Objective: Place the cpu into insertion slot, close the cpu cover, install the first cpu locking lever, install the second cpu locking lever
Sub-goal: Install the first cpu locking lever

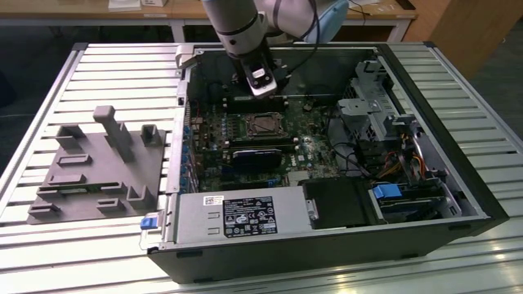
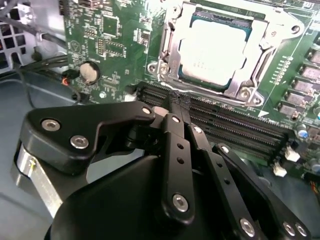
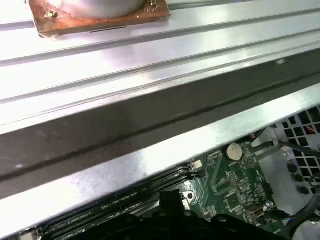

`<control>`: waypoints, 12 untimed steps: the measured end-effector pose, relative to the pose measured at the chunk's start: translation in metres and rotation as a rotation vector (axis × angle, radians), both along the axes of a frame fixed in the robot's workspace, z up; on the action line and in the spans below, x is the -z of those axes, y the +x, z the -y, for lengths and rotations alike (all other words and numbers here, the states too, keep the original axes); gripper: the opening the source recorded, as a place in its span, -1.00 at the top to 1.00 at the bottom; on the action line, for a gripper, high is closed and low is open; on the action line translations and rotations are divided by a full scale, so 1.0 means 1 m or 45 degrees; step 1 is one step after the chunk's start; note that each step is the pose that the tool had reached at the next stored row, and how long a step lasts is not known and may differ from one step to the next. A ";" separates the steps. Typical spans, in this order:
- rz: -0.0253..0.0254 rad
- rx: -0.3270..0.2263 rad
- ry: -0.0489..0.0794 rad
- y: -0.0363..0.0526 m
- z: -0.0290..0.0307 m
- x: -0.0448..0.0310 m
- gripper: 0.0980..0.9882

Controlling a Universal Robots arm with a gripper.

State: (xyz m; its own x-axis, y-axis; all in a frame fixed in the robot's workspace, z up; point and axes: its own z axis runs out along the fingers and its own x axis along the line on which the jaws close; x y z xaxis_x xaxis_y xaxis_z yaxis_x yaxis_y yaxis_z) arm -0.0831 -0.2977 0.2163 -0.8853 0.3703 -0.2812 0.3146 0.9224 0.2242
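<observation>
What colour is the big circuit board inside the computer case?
Green, clearest in the second wrist view, where the circuit board surrounds the silvery cpu cover.

Workbench of ribbed metal slats, with wooden furniture behind

A work surface (image 1: 457, 257) of pale, ribbed metal slats is seen across the exterior view, and bright reflections are thrown along the slats at the near edge. Beyond it, a light wooden table (image 1: 139, 12) with white legs is set along the far side, with papers laid on top. A brown wooden cabinet (image 1: 478, 27) is placed at the exterior view's right. A dark floor (image 1: 37, 49) is glimpsed between them.
</observation>
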 end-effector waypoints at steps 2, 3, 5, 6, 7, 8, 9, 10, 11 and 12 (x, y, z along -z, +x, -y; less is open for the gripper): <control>0.0002 0.000 0.000 0.0000 0.0000 -0.0012 0.99; 0.0001 0.000 0.000 0.0000 0.0000 -0.0013 0.99; 0.0002 0.000 0.000 0.0000 0.0000 -0.0012 0.99; 0.0001 0.000 0.000 0.0000 0.0000 -0.0013 0.99; 0.0000 0.000 0.000 0.0000 0.0000 -0.0013 0.99; -0.0009 0.000 0.000 0.0000 0.0000 -0.0013 0.99; -0.0068 0.000 0.000 0.0001 0.0000 -0.0013 0.99; -0.0192 0.000 0.000 0.0003 0.0000 -0.0012 0.99; -0.0360 0.000 0.000 0.0006 0.0000 -0.0011 0.99; -0.0556 0.000 0.000 0.0009 0.0000 -0.0009 0.99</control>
State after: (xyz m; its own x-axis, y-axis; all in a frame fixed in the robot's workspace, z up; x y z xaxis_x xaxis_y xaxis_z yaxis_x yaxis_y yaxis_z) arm -0.0822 -0.2977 0.2171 -0.8968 0.3703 -0.2423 0.3241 0.9224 0.2102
